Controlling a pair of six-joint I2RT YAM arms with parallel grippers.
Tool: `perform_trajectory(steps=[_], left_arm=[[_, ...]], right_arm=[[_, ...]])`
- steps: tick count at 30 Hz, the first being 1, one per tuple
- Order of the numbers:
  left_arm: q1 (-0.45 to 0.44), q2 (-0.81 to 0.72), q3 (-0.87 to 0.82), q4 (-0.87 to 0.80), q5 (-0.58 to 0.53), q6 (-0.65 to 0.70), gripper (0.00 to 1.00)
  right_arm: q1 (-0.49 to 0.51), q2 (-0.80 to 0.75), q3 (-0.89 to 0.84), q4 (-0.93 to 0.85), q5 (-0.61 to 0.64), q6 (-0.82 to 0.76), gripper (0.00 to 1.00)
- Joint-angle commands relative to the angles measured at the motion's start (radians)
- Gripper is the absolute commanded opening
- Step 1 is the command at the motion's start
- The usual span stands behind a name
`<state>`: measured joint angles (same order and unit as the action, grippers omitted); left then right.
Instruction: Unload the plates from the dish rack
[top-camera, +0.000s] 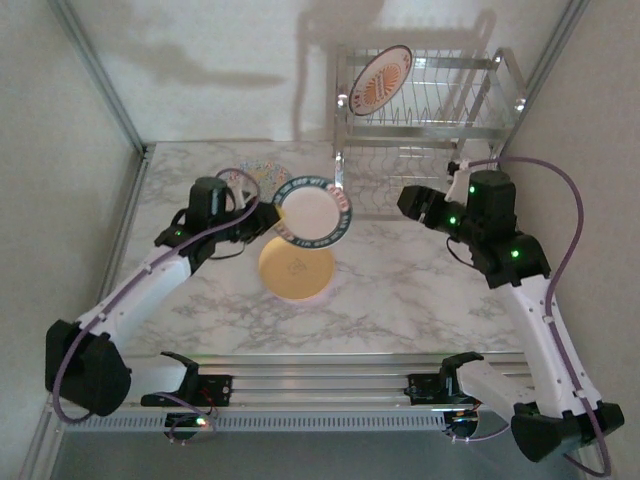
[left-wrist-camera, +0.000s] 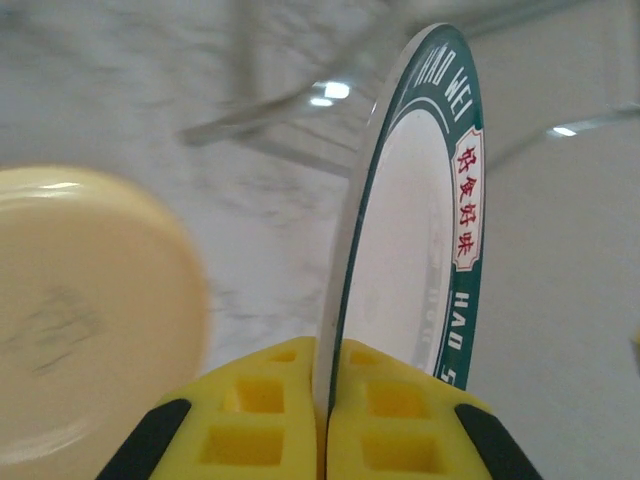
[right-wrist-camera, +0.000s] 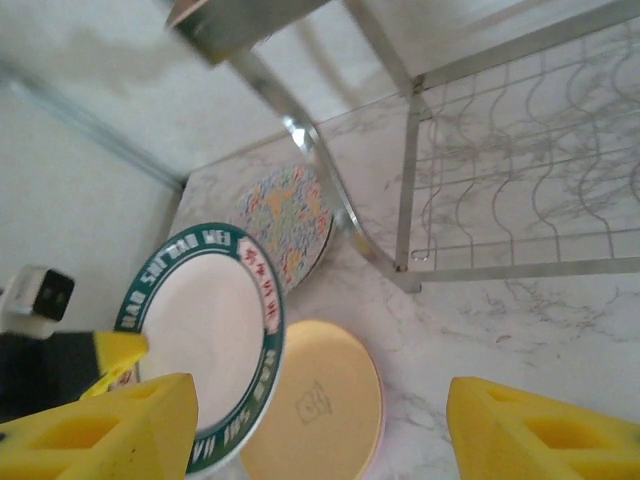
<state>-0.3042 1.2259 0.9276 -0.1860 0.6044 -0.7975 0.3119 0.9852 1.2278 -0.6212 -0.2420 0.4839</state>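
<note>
left gripper (left-wrist-camera: 325, 400) clamps a green-rimmed white round plate (left-wrist-camera: 410, 250) by its edge near the chrome wire dish rack (top-camera: 430, 127) (right gripper (top-camera: 410, 202): jaws wide, empty).

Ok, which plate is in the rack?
The orange-sunburst plate, standing on the rack's top shelf. The floral plate and yellow plate lie on the table; the green-rimmed plate is held by the left gripper.
</note>
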Motion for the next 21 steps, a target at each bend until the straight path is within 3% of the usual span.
perform_trajectory(steps=[1, 9, 15, 21], left_arm=[[0.03, -0.079, -0.108, -0.05, -0.113, 0.026, 0.0], [0.05, -0.082, -0.284, -0.006, -0.208, 0.012, 0.0], [0.011, 0.036, -0.244, 0.004, -0.264, 0.121, 0.0], [-0.004, 0.107, -0.224, 0.05, -0.244, 0.12, 0.0]], right_arm=[[0.049, -0.031, -0.061, 0.029, 0.021, -0.116, 0.67], [0.102, -0.018, -0.088, 0.07, 0.017, -0.133, 0.67], [0.103, 0.012, -0.079, 0.081, 0.013, -0.132, 0.67], [0.105, 0.011, -0.083, 0.084, 0.014, -0.128, 0.67]])
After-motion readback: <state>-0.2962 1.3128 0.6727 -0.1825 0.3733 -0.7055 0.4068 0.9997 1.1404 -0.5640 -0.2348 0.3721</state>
